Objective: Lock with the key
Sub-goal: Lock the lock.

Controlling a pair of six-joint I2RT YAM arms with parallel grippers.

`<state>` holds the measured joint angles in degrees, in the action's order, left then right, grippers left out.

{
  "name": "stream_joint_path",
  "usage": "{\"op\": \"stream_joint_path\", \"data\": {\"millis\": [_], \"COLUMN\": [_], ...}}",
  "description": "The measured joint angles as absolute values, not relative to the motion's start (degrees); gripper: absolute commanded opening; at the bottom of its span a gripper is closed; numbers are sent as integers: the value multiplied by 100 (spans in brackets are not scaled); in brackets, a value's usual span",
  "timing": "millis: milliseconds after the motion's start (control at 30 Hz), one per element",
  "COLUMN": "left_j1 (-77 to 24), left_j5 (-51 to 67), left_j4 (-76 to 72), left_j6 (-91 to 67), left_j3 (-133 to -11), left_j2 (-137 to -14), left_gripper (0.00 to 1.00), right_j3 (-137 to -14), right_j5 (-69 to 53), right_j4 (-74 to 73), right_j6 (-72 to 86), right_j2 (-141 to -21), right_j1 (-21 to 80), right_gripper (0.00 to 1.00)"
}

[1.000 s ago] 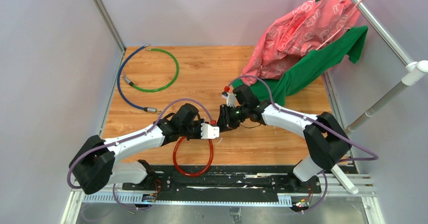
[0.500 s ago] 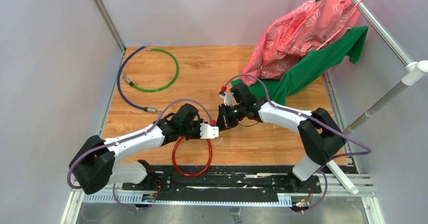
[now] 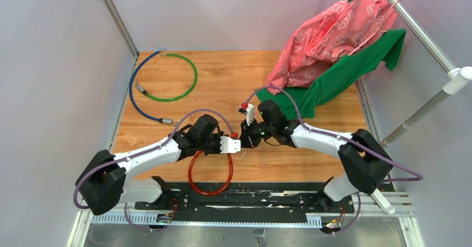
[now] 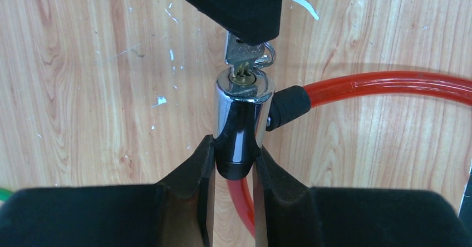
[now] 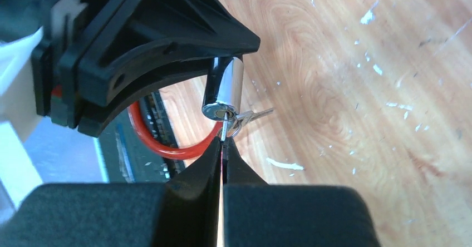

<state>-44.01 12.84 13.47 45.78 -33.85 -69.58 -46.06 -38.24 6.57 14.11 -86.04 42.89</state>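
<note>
My left gripper (image 4: 234, 152) is shut on the silver lock cylinder (image 4: 240, 110) of the red cable loop (image 3: 210, 174) and holds it above the wooden table. The small silver key (image 4: 245, 55) sits in the cylinder's keyhole, with its ring of spare keys hanging beside it. My right gripper (image 5: 224, 142) is shut on the key (image 5: 225, 129), its black fingers (image 4: 234, 5) meeting the cylinder's end. In the top view the two grippers meet at the table's near middle, left (image 3: 238, 144) and right (image 3: 248, 141). The cylinder also shows in the right wrist view (image 5: 224, 88).
A green cable loop (image 3: 177, 77) and a blue cable (image 3: 136, 99) lie at the far left of the wooden table (image 3: 222, 74). Pink and green cloths (image 3: 334, 41) hang over a rail at the far right. A black rail (image 3: 245, 194) runs along the near edge.
My right wrist has rolled and its fingers have just shut on the key. The left arm and the cylinder have held still.
</note>
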Motion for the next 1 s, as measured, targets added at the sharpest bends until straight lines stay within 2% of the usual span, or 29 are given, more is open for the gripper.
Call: {"op": "stream_joint_path", "data": {"millis": [433, 767, 900, 1000], "left_j1": [-4158, -4117, -4117, -4117], "left_j5": [1542, 1590, 1643, 1721], "left_j4": [1525, 1603, 1599, 1577], "left_j6": [4388, 4372, 4401, 4440], "left_j3": [-3385, -3385, -3385, -3385], "left_j2": [-6958, -6956, -6923, -6858], "left_gripper": [0, 0, 0, 0], "right_j3": [-3374, -2749, -2620, -2611], "right_j5": [-3135, -2493, -2338, -2320], "right_j4": [2899, 3903, 4018, 3830], "right_j6": [-753, -2668, -2961, -2965], "right_j2": [-8202, -8047, -7940, -7732], "right_j1": [4812, 5315, 5400, 5411], "right_gripper": [0, 0, 0, 9]}}
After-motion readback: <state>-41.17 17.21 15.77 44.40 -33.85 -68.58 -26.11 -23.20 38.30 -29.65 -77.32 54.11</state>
